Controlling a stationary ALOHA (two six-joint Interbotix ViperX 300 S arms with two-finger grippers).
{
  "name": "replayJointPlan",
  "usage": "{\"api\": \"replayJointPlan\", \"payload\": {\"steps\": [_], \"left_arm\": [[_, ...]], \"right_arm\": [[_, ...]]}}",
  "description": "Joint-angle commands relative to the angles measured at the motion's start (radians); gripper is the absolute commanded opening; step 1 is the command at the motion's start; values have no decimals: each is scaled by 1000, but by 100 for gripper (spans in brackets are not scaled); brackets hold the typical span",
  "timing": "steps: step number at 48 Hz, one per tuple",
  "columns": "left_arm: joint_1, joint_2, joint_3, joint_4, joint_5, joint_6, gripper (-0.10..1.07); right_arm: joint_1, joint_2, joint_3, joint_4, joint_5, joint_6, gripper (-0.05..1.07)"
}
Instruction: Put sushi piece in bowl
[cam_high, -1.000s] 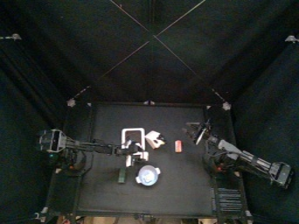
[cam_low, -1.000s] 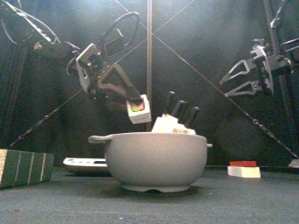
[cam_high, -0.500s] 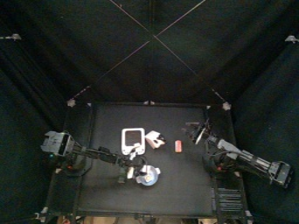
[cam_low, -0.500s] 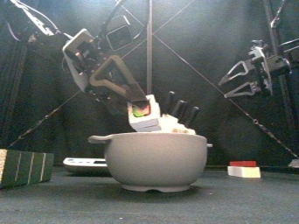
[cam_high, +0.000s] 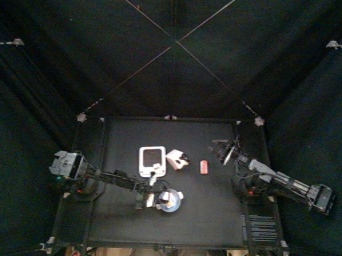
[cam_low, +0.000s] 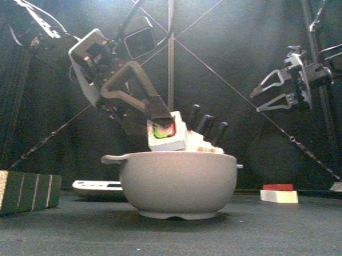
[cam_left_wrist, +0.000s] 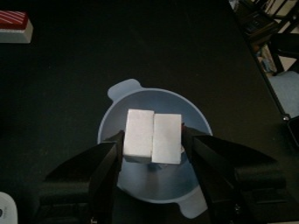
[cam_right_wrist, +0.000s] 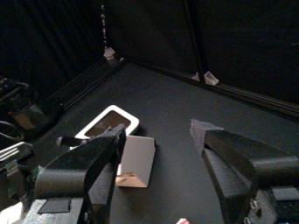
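Sushi piece (cam_low: 163, 133) lower, over bowl (cam_low: 178, 184).

Pale blue-white round bowl (cam_left_wrist: 152, 131): smooth, matt, plastic-looking, centre of the left wrist view.
White two-block sushi piece (cam_left_wrist: 153, 137): matt, faintly grainy faces.
Black two-jaw left gripper (cam_left_wrist: 156, 166): dull hard plastic, lower edge.
Black table top (cam_left_wrist: 82, 79): matt, finely textured.
Black curtains (cam_high: 171, 60): cloth, non-reflective, upper part of the top view.

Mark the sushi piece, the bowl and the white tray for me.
sushi piece (cam_left_wrist: 155, 137), left wrist view, white top face.
bowl (cam_low: 178, 185), front view, outer wall.
white tray (cam_high: 151, 157), top view, centre of its bare floor.
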Motion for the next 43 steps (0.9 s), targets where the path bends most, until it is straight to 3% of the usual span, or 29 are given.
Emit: {"api": "replayJointPlan", "payload": {"steps": [1, 11, 43], "left_arm": [[0, -9, -20, -8, -8, 0, 91], [0, -14, -18, -15, -8, 0, 101], [2, -32, -20, -17, -3, 2, 101]], "right_arm": [[-2, 9, -21, 0, -11, -2, 93], [0, 9, -21, 0, -11, -2, 93], [-2, 9, -20, -2, -11, -2, 93]]}}
